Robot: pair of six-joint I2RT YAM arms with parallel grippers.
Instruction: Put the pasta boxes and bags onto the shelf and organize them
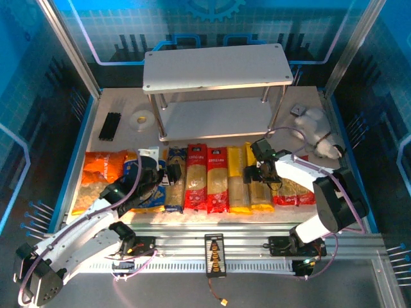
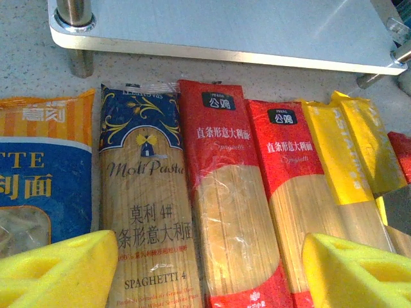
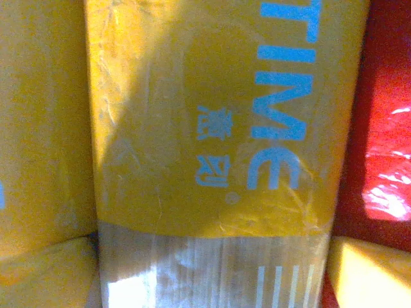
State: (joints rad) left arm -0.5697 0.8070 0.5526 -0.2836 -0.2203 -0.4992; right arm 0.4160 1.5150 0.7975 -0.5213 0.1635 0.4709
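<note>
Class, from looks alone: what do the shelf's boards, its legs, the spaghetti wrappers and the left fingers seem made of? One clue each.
Shelf boards: perhaps painted metal or laminate, smooth white-grey.
Legs: polished metal, mirror-like shine.
Red spaghetti pack beside the blue-and-tan pack: glossy plastic film, crinkled, with clear window.
Left fingers: yellow rubber or soft plastic, seemingly; smooth, soft-edged.

Blue-and-tan pack (image 2: 148, 205): "MoliPasta", "SPAGHETTI 4". At its 3 o'clock, both red packs (image 2: 225, 192): "公鸡", "直条形意大利面", "Spaghetti". At its 9 o'clock, blue bag (image 2: 38, 179): "TTE". Yellow pack (image 3: 218, 147): blue "TIME".
</note>
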